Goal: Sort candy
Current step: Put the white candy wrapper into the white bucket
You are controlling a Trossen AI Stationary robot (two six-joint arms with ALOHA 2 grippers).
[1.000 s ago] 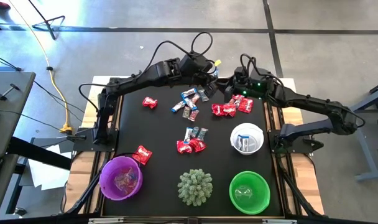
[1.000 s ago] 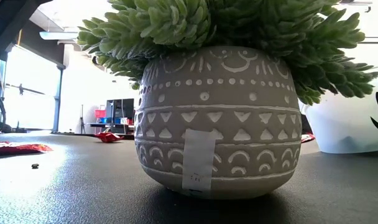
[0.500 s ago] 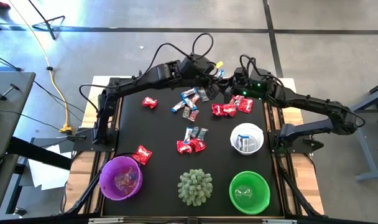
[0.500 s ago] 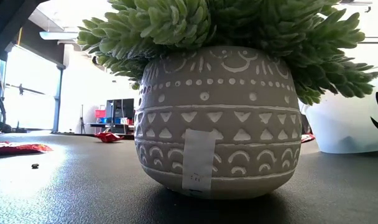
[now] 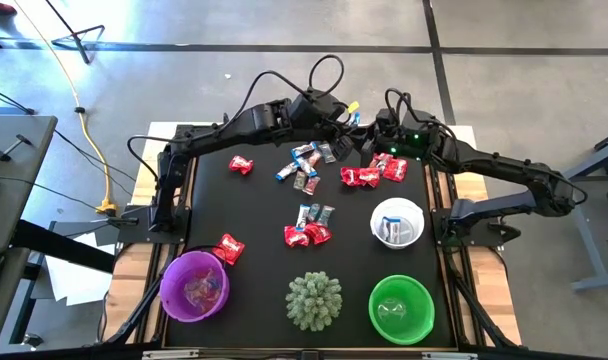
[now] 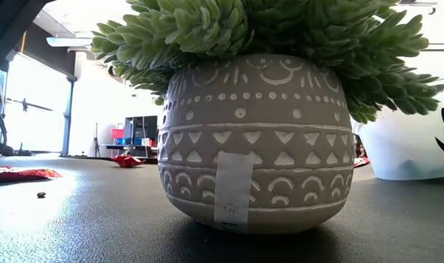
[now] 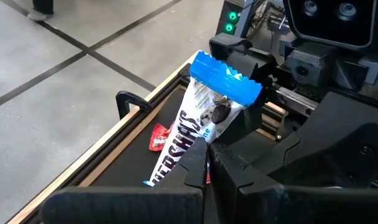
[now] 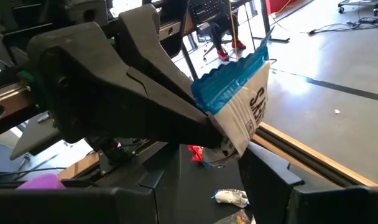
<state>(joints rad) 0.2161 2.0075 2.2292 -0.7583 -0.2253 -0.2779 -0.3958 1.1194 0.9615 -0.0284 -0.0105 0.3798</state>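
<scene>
My left gripper (image 7: 206, 152) hovers over the table's far edge (image 5: 349, 118), shut on a blue-and-white candy (image 7: 201, 118). My right gripper (image 8: 211, 165) faces it from the right (image 5: 370, 135), open, one finger on either side of the candy's blue end (image 8: 229, 87); I see no touch. More candy lies on the black mat: a red one (image 5: 241, 165), a mixed cluster (image 5: 304, 165), a red cluster (image 5: 372, 172), another cluster (image 5: 309, 228) and a red one (image 5: 229, 248). My left gripper pinches the candy wrapper between its two fingers (image 7: 195, 165), on the white printed part (image 7: 188, 142) toward one end. The fingers come from the table's left, slanting slightly down. The wrapper sticks out past them, blue crimped end (image 7: 226, 78) foremost, lifted clear of the table.
Along the near edge stand a purple bowl (image 5: 167, 290), a spiky pale-green plant (image 5: 314, 300) in a patterned pot (image 6: 251, 139), and a green bowl (image 5: 424, 290). A white bowl (image 5: 412, 210) sits at the right. The pot fills most of the low view.
</scene>
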